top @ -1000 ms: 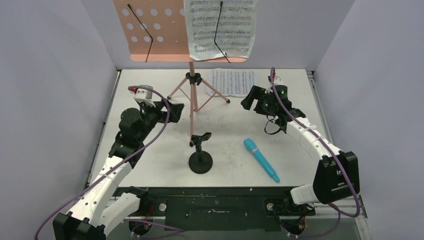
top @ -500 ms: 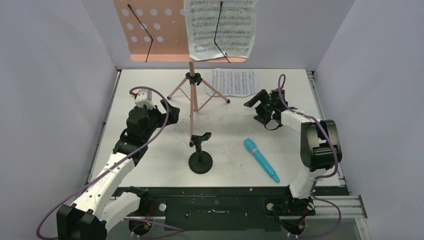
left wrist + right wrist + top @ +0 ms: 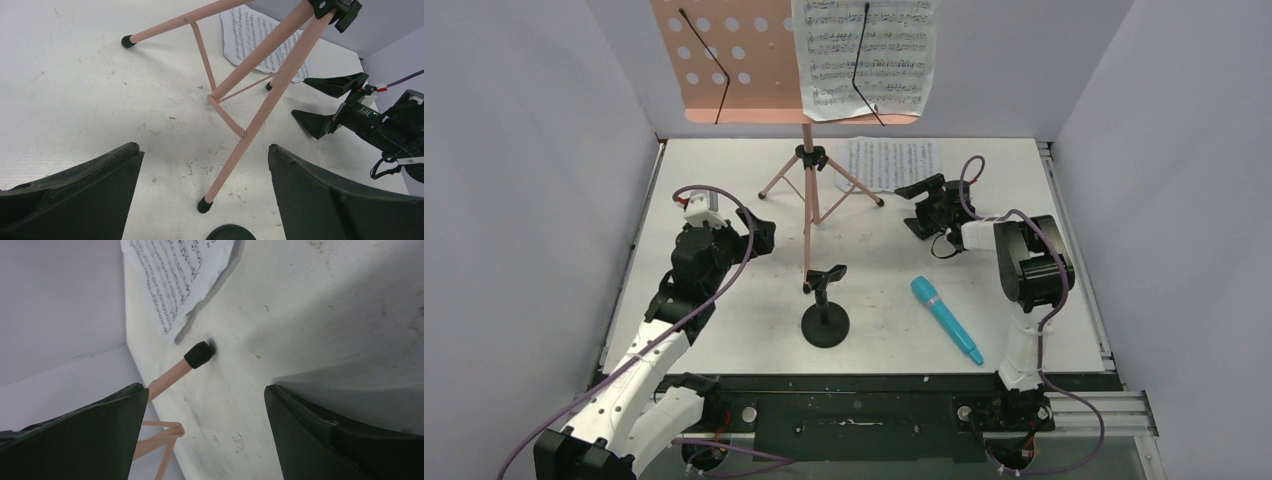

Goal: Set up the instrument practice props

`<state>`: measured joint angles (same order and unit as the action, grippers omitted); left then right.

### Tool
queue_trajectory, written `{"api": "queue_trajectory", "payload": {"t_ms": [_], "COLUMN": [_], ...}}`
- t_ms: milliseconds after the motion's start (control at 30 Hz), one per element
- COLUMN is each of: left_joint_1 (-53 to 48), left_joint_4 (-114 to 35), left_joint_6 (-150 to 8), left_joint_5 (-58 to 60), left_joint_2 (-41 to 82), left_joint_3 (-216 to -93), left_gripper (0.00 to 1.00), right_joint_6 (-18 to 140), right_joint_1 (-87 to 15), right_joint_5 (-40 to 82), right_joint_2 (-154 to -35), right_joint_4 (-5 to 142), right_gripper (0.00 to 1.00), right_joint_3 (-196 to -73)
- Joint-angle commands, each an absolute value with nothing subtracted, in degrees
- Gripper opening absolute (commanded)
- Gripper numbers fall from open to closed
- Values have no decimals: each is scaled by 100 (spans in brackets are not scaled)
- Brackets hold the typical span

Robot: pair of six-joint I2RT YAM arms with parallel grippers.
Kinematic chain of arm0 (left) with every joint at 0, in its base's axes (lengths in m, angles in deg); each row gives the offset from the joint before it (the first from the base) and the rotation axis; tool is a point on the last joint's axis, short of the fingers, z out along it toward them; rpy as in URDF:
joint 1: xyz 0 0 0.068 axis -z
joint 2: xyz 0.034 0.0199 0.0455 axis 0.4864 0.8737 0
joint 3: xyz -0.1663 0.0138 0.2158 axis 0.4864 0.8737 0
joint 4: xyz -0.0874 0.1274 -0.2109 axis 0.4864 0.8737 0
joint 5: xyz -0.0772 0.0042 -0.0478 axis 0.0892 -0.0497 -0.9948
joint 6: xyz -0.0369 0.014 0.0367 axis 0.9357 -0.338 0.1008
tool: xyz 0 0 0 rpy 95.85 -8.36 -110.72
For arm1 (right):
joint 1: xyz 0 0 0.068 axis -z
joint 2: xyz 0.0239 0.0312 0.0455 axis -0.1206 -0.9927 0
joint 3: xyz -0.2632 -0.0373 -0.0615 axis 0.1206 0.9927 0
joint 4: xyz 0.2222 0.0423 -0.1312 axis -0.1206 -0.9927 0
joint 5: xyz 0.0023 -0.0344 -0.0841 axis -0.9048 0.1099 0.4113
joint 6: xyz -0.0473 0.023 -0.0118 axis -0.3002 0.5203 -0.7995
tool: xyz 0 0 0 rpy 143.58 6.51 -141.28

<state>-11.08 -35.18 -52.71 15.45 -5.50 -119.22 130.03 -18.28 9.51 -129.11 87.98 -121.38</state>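
The pink music stand rises at the back centre on its tripod, and one sheet-music page rests on the right half of its desk. A second page lies flat on the table behind the right tripod leg. The teal microphone lies front right. The black mic stand stands upright in front of the tripod, its clip empty. My left gripper is open, left of the tripod and facing its near foot. To the tripod's right my right gripper is open and holds nothing.
Grey walls close in the table on three sides. A dark rail with both arm bases runs along the near edge. In the left wrist view, the mic stand's round base lies just below the fingers and my right gripper sits across the tripod.
My right arm has folded upright and its gripper has come down close to the table, right of the tripod. The left gripper has drawn back slightly to the near left. Both stay open.
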Motion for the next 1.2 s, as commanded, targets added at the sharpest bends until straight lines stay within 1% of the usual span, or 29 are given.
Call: {"api": "queue_trajectory", "payload": {"t_ms": [0, 67, 133, 433, 600, 933, 1000, 1067, 1167], "left_joint_1": [-1147, -1152, -1154, -1156, -1157, -1156, -1154, -1159, -1157], "left_joint_4": [-3883, -3927, -3969, -4059, -4161, -4207, -4223, -4234, -4275], "left_joint_6": [-5241, -5243, -5246, -5502, -5542, -5727, -5740, -5745, -5748], "left_joint_5": [1670, 1653, 1610, 1509, 1589, 1598, 1587, 1586, 1571], "left_joint_2": [-711, -722, -731, -748, -670, -451, -414, -391, -379], "left_joint_3": [-11945, -11949, -11958, -12024, -12052, -12291, -12320, -12346, -12349], "left_gripper": [97, 97, 97, 92, 91, 91, 91, 91, 91], "right_joint_6": [13998, 14203, 14366, 14943, 15459, 15372, 15357, 15365, 15451], "right_joint_1": [-1948, -1953, -1953, -1997, -2038, -2079, -2071, -2060, -2050], "right_joint_5": [1186, 1262, 1344, 1869, 2176, 2273, 2322, 2341, 2368], "right_joint_2": [-13400, -13562, -13710, -14387, -14682, -15295, -15385, -15479, -15622], "right_joint_4": [9779, 9959, 9948, 9754, 9681, 9057, 9119, 9210, 9361], "right_gripper": [92, 97, 98, 84, 82, 81, 76, 68, 49], "right_joint_3": [-12136, -12177, -12295, -13077, -13250, -14395, -14539, -14665, -14823]}}
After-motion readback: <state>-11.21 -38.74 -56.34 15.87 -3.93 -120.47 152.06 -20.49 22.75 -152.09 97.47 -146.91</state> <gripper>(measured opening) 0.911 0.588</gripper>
